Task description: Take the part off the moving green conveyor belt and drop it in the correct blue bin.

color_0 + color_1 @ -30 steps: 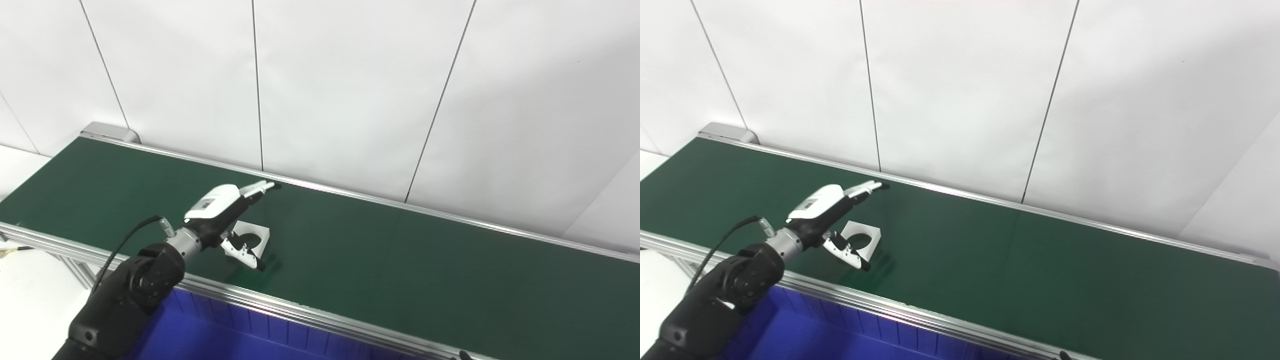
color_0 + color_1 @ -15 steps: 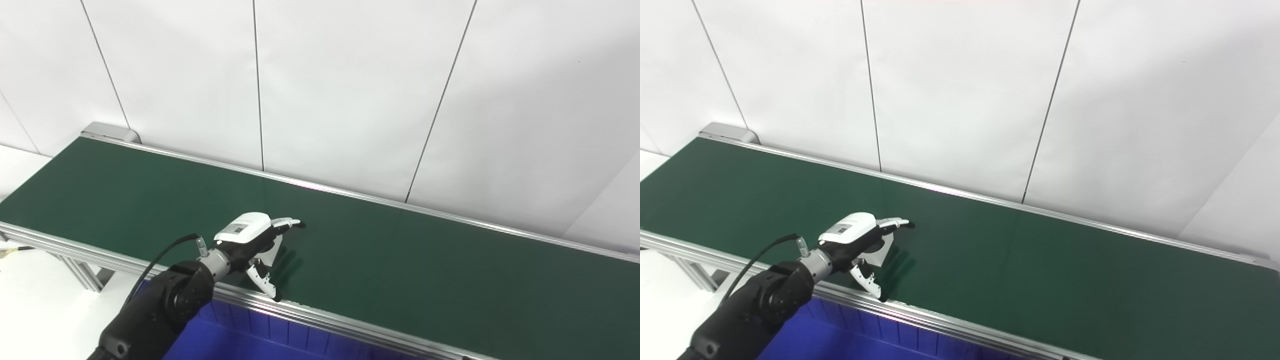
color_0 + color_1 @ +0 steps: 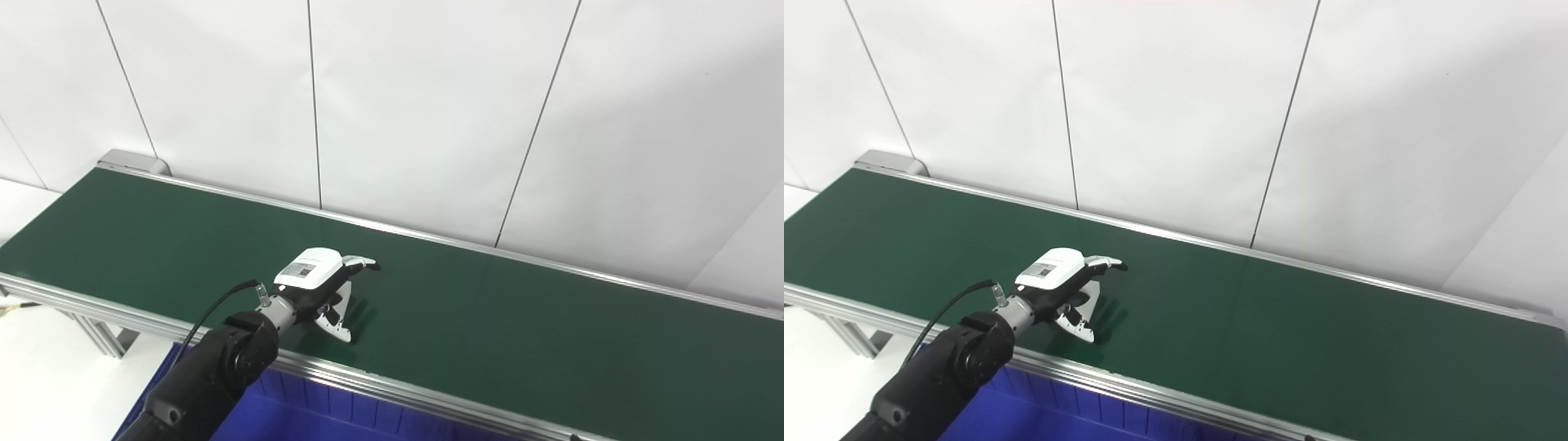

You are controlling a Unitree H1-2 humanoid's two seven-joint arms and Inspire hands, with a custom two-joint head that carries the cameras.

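Green conveyor belt (image 3: 520, 331) runs across the scene from upper left to lower right, edged with silver metal rails (image 3: 392, 392) and backed by a white panelled wall (image 3: 429, 110). Below the near rail, at the bottom left, the ribbed wall of a blue bin (image 3: 318, 407) shows.

One robot arm, black and jointed, comes in from the bottom left. Its left hand (image 3: 321, 285) has a white back with a small label on it and is stretched out low over the belt, near the near edge and left of the belt's middle. The fingers (image 3: 361, 262) point away toward the right, and the thumb (image 3: 337, 327) reaches down toward the belt surface.

A white part (image 3: 1092, 293) is tucked under the hand, between the fingers and the thumb; only a thin sliver of it shows past the palm. The hand is still open over the part, not closed around it, but whether the part is touching the belt or lifted off it, cannot be told. A dark shadow lies on the belt just right of the hand.

The right hand is out of view.
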